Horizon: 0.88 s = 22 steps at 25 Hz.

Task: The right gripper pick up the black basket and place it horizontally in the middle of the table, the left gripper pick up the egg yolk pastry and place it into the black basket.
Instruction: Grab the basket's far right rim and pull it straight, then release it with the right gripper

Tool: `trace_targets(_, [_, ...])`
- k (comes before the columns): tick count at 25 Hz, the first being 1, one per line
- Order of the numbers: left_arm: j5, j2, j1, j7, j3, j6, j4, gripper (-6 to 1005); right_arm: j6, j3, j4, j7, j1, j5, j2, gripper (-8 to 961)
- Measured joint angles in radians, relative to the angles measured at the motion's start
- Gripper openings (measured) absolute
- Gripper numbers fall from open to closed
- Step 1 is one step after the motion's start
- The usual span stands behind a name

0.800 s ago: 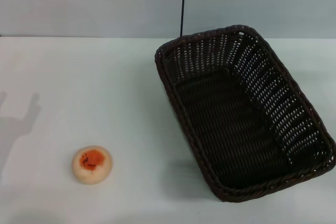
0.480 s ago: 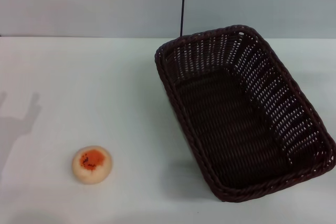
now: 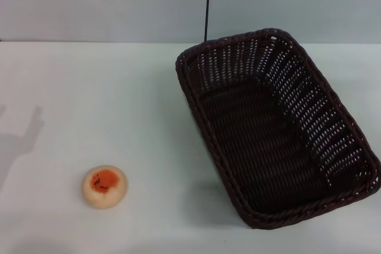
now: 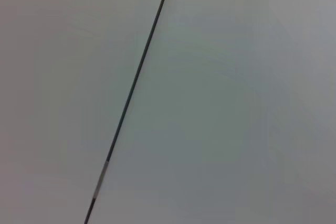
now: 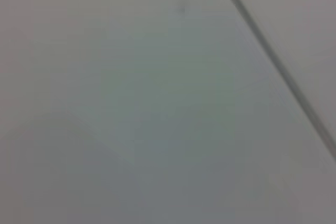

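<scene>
Well apart from the black basket (image 3: 277, 129), the egg yolk pastry (image 3: 104, 186) sat to its left on the table (image 3: 89, 87); neither gripper appeared directly, though by its shadow the left was open; the right's jaw state could not be told.

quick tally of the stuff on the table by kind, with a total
basket: 1, dark woven, empty, on the right side of the table
pastry: 1, round with an orange top, near the front left
total: 2
No gripper shows directly in any view, only a shadow of the left one.
</scene>
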Motion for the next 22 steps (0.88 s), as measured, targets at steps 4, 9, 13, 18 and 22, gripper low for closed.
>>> trace_targets(4, [-0.005, 0.0, -0.002, -0.002, -0.006, 0.001, 0.011, 807, 0.006, -0.01, -0.162, 0.213, -0.015, -0.179, -0.017, 683])
trace_targets(9, [-0.008, 0.0, -0.018, -0.002, -0.008, -0.002, 0.026, 805, 0.006, -0.01, -0.489, 0.579, -0.029, -0.453, -0.02, 683])
trace_targets(13, [-0.008, 0.0, -0.031, 0.0, -0.008, -0.006, 0.034, 804, -0.017, -0.005, -0.826, 1.028, 0.012, -0.794, -0.04, 683])
trace_targets(18, [-0.01, 0.0, -0.045, 0.005, -0.008, -0.011, 0.043, 803, -0.203, -0.001, -1.016, 1.425, 0.179, -1.205, -0.111, 683])
trace_targets(22, [-0.01, 0.0, -0.051, 0.008, -0.008, -0.011, 0.05, 802, -0.351, 0.008, -0.983, 1.549, 0.351, -1.472, -0.161, 683])
